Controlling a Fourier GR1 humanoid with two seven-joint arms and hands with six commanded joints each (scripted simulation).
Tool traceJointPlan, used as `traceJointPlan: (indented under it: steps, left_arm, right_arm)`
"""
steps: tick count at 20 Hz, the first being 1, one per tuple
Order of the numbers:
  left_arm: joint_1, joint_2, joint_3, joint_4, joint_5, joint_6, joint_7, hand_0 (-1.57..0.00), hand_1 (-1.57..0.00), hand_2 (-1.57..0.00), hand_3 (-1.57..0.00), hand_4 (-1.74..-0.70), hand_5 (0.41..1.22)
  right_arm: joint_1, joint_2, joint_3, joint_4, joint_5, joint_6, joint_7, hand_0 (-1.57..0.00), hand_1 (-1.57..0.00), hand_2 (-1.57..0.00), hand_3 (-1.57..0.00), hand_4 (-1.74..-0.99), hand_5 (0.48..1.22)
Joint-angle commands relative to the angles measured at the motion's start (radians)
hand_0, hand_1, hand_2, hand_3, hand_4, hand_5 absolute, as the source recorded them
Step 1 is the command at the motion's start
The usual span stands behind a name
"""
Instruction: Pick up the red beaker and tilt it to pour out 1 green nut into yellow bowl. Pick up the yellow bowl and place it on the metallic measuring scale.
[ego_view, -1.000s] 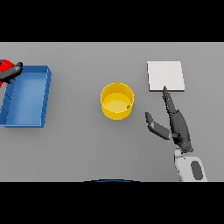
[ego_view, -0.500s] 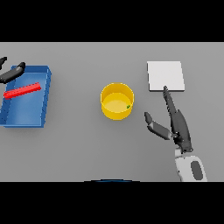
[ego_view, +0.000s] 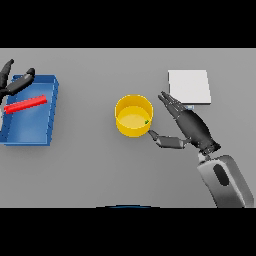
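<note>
**Red beaker in tray at left, right hand beside yellow bowl**

At the far left edge, left hand, dark, fingers spread and loose, holding nothing, hovering over the upper left corner of a blue tray. Inside the tray, red beaker lying on its side, slanted, apart from the hand's fingers. Grey table beneath everything.

Near the middle, yellow bowl standing upright on the table, well apart from the tray. Inside it, against the right wall, one small green nut.

Just right of the bowl, right hand, dark, reaching in from the lower right on a white and grey arm. Fingers straight and pointing up-left past the bowl's right rim; thumb stretched out leftward toward the bowl's lower right side, tip very close to the wall, contact impossible to tell. Hand open wide, nothing grasped.

Upper right, metallic measuring scale, a pale square plate lying flat on the table, bare on top, just beyond the right hand's fingers and well apart from the bowl.
</note>
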Motion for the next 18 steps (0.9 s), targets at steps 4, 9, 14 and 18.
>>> traceJointPlan:
  steps: [4, 9, 14, 18]
  left_arm:
    - [0.009, 0.005, 0.007, -0.008, 0.006, -0.002, 0.003, 0.0, 0.0, 0.0, 0.0, -0.81, 0.688]
    - [0.019, 0.016, 0.009, -0.018, 0.01, -0.013, 0.003, 0.0, 0.0, 0.0, 0.0, -0.8, 0.691]
    - [0.01, 0.018, 0.014, -0.005, 0.015, -0.024, 0.007, 0.0, 0.0, 0.0, 0.0, -0.81, 0.696]
    - [0.014, 0.022, 0.016, -0.011, 0.016, -0.024, 0.004, 0.0, 0.0, 0.0, 0.0, -0.81, 0.701]
  right_arm:
    - [-0.134, -0.077, 0.103, 0.07, 0.133, 0.077, -0.052, 0.0, 0.0, 0.0, 0.0, -1.152, 0.632]
    - [-0.269, -0.114, 0.214, 0.164, 0.233, 0.158, -0.129, 0.0, 0.0, 0.0, 0.0, -1.161, 0.643]
    - [-0.379, -0.097, 0.285, 0.298, 0.275, 0.214, -0.183, 0.0, 0.0, 0.0, 0.0, -1.157, 0.644]
    - [-0.462, -0.075, 0.327, 0.382, 0.296, 0.273, -0.191, 0.0, 0.0, 0.0, 0.0, -1.159, 0.663]
